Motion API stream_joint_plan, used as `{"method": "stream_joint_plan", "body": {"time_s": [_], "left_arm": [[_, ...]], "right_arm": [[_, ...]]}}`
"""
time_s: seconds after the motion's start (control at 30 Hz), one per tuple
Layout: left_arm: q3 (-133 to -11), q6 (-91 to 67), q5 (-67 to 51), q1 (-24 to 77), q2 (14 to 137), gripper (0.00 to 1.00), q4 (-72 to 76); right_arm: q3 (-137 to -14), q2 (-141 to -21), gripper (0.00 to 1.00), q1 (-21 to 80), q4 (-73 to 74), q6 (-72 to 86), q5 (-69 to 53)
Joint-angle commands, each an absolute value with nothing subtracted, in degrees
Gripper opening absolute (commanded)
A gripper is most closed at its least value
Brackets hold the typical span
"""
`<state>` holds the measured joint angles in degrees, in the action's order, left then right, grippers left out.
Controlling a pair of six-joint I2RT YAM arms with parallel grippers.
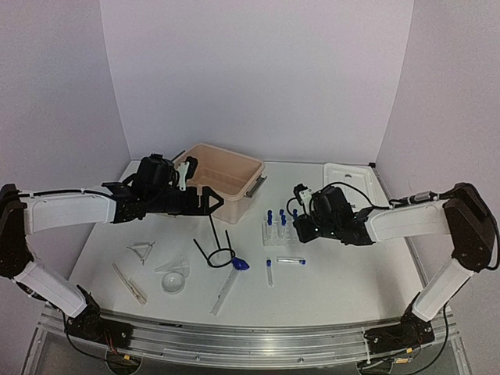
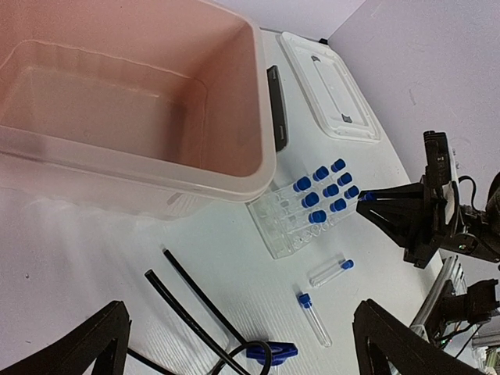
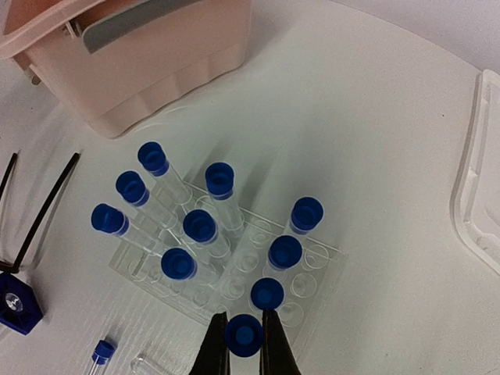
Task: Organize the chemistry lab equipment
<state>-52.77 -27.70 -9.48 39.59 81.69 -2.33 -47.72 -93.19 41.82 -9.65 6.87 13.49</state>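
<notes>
Far left, near edge of tabletop (image 1: 336, 281): wooden clamp (image 1: 129, 283) lying flat. Clear funnel (image 1: 173, 277) is just to its right, apart from it.

Left claw (image 1: 212, 201) is wide open and holds nothing. It hangs at the front wall of the beige tub (image 1: 242, 199), above the black wire ring stand (image 1: 219, 251). The tub looks empty in the left wrist view.

Ring stand sits on the tabletop in front of the tub. Blue-based measuring cylinder is right against its ring; can't tell if they touch.

Clear tube rack (image 1: 277, 233) stands right of the tub, close to it but not touching. Nine blue-capped tubes (image 3: 199, 225) stand upright in it.

Two loose tubes (image 1: 291, 260) lie flat just in front of the rack, apart from each other.

Right claw (image 3: 244, 324) is pinched shut on the cap of a tenth tube (image 3: 244, 337) at the rack's near edge, in line with the last row. Can't tell if that tube is seated in a hole.

White lid (image 1: 351, 176) lies flat at the far right corner, well apart from the rack.
</notes>
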Motion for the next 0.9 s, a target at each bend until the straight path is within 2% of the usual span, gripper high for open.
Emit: {"method": "stream_joint_plan", "body": {"time_s": [0.0, 0.87], "left_arm": [[-52.73, -28.39, -10.67, 39.64, 79.79, 1.0, 0.94], [-52.8, -28.83, -12.46, 39.64, 81.02, 1.0, 2.88]], "right_arm": [[-46.9, -93.78, 0.0, 42.01, -12.42, 5.94, 15.15], [-43.06, -96.42, 0.05, 42.01, -21.03, 4.79, 16.55]]}}
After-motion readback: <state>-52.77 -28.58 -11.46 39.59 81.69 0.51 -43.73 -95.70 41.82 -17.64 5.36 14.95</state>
